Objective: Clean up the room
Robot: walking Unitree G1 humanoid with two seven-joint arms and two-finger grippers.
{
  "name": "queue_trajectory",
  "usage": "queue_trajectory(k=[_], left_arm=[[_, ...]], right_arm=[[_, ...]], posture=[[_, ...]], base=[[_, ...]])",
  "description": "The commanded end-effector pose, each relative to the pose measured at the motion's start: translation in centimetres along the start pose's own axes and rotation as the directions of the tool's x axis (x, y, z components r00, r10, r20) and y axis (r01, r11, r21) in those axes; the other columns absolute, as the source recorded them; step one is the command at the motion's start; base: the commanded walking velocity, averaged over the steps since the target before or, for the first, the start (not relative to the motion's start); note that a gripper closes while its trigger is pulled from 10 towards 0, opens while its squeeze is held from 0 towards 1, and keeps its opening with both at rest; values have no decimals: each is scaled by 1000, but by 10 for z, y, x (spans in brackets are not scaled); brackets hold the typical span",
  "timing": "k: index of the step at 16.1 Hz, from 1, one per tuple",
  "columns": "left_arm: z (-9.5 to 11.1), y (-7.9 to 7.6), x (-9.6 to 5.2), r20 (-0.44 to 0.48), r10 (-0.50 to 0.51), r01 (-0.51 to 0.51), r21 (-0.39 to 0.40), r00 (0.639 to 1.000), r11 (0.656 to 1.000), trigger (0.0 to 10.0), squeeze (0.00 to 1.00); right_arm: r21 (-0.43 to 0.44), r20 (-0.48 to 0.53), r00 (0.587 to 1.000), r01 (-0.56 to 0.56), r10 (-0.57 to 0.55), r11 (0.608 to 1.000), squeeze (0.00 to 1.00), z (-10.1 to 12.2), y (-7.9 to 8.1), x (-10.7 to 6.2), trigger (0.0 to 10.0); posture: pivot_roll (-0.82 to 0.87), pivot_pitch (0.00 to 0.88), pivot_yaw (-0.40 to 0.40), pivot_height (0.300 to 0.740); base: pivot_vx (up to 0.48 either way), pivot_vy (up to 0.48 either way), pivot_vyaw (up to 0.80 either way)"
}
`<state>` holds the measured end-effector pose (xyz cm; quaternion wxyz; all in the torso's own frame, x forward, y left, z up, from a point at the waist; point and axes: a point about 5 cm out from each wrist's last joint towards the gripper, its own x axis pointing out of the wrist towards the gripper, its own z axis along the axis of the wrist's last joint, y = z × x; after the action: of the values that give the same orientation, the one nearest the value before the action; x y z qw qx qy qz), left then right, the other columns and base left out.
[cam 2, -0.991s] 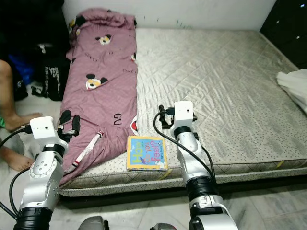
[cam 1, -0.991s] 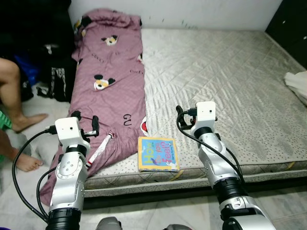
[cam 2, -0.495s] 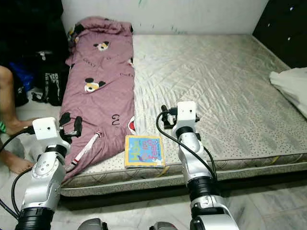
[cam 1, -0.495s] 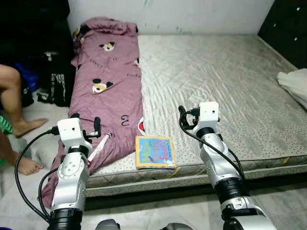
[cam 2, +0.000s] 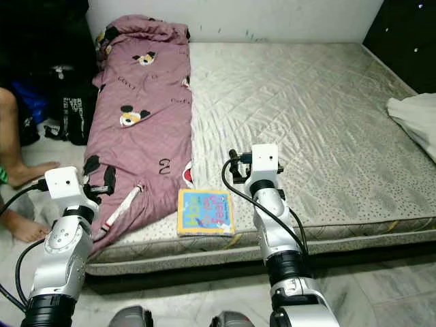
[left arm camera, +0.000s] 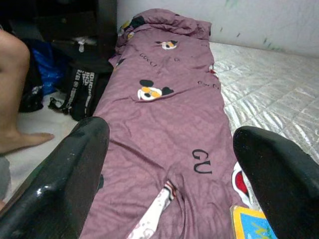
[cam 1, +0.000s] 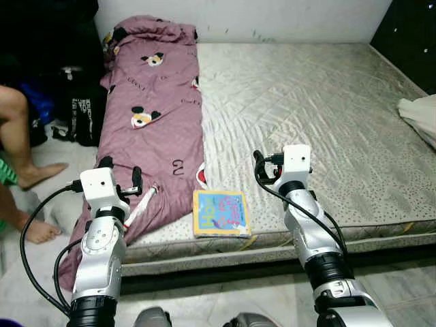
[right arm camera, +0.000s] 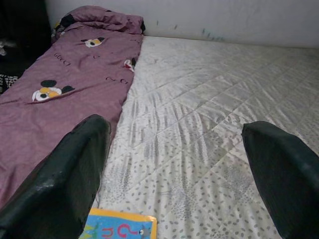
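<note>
my left jaws (cam 1: 120, 174) sit lower left of the head view, my right jaws (cam 1: 264, 165) just right of centre; both are spread wide w/ nothing held, per the wrist views. the picture book (cam 1: 220, 213) lies flat, low centre of the frame, near the front edge of the mattress (cam 1: 327, 109), betw. my two arms and just beside the purple blanket (cam 1: 155, 116), which runs up the left side. risks as i judge them: the book is thin and flat on soft bedding, so a pinch could slide it off the front edge. reaching w/ the left jaws could snag the blanket fold. a person's leg (cam 1: 19, 133) and foot (cam 1: 37, 231) are at far left, near my left arm, so swinging wide is unsafe. a white cloth (cam 1: 422, 116) at the right edge is well apart.
</note>
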<state>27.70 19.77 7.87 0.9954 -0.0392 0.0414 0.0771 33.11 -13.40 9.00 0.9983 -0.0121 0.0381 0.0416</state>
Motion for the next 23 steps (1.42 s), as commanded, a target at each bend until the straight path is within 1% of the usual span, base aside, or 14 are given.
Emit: queue_trajectory(k=[1,9,13,19,23], left_arm=[[-3,2,-1,-16,11,-11,-1,1000,1000,10000,0],[-3,1,-1,-20,12,-12,-5,1000,1000,10000,0],[-4,0,-1,-22,12,-12,-7,1000,1000,10000,0],[-4,1,-1,-24,19,-19,-13,1000,1000,10000,0],[-4,2,-1,-20,19,-20,-35,1000,999,10000,0]], right_arm=[[-2,1,1000,1,-1,1000,0,1,-1,0,10000],[-7,-5,1000,-10,10,1000,0,1,-1,0,10000],[-9,-6,1000,-13,13,1000,0,0,-2,0,10000],[-8,-8,1000,-14,14,1000,0,0,-2,0,10000],[-7,-8,1000,-15,15,1000,0,1,-2,0,10000]], posture=[[-66,13,-42,680],[-64,8,-48,680],[-65,5,-50,642],[-66,6,-53,642],[-67,9,-52,642]], base=[[0,0,0],[0,0,0],[0,0,0],[0,0,0],[0,0,0]])
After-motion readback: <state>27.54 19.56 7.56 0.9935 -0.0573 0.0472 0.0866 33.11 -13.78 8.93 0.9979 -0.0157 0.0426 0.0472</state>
